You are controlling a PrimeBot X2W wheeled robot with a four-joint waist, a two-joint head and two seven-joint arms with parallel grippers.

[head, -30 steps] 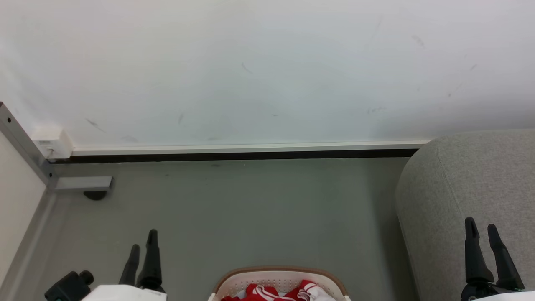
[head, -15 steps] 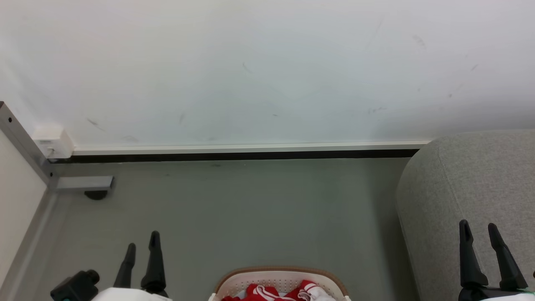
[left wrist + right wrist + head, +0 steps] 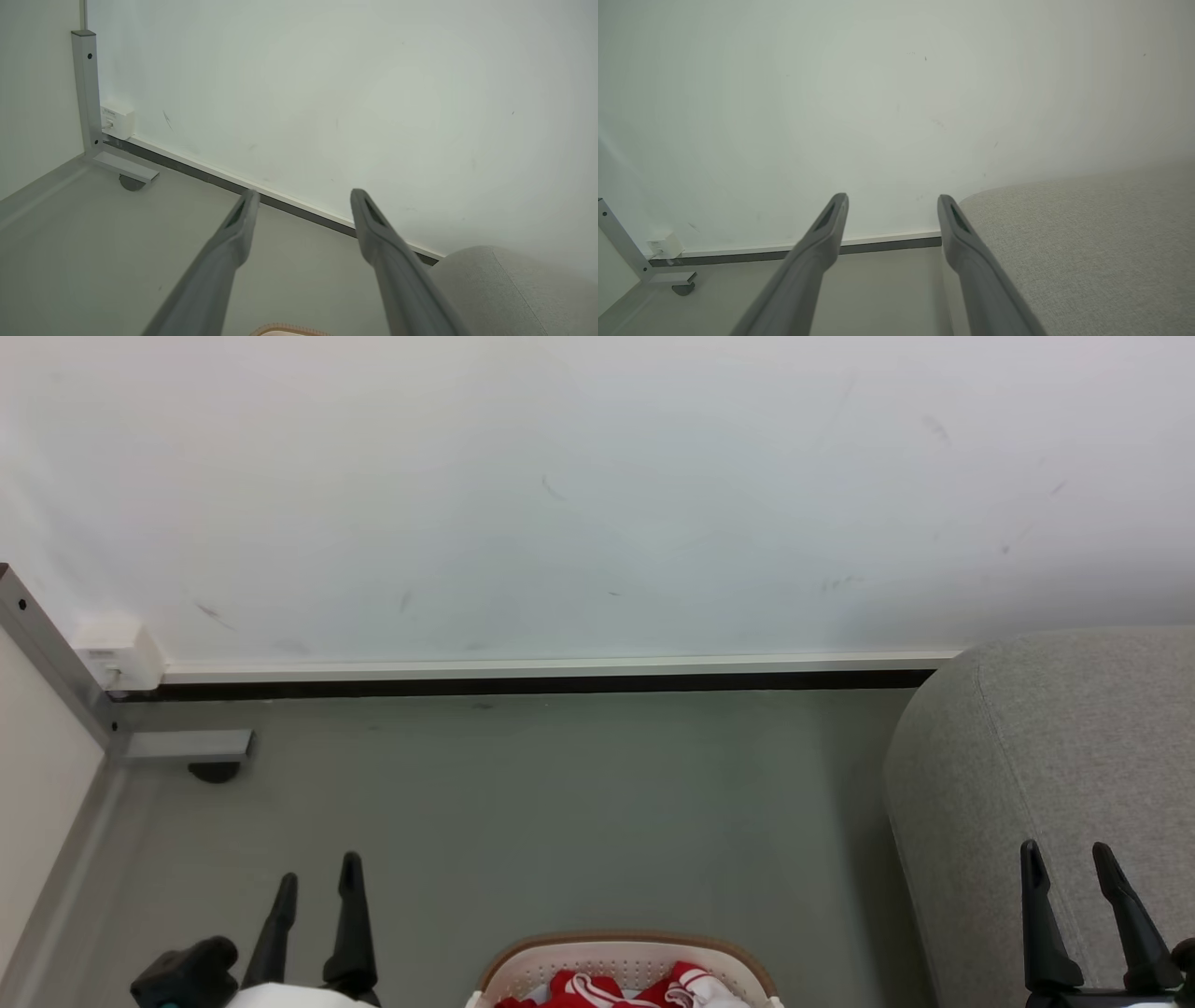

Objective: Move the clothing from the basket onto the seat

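The cream basket (image 3: 624,956) with its brown rim peeks in at the bottom middle of the head view, red clothing (image 3: 597,988) with white stripes lying inside. A sliver of the basket rim (image 3: 287,329) shows at the bottom of the left wrist view. The grey sofa seat (image 3: 1055,775) fills the right side. My left gripper (image 3: 317,868) hangs open over the floor, left of the basket. My right gripper (image 3: 1066,851) is open in front of the sofa. Both hold nothing.
A white wall (image 3: 597,495) with a dark baseboard (image 3: 523,684) runs across the back. At the far left stand a metal frame leg (image 3: 177,745) and a small white box (image 3: 114,653). Grey floor (image 3: 560,812) lies between the wall and the basket.
Both grippers have turned and dropped slightly lower in the head view; the left one has drifted a little right. Basket, clothing and sofa have not moved.
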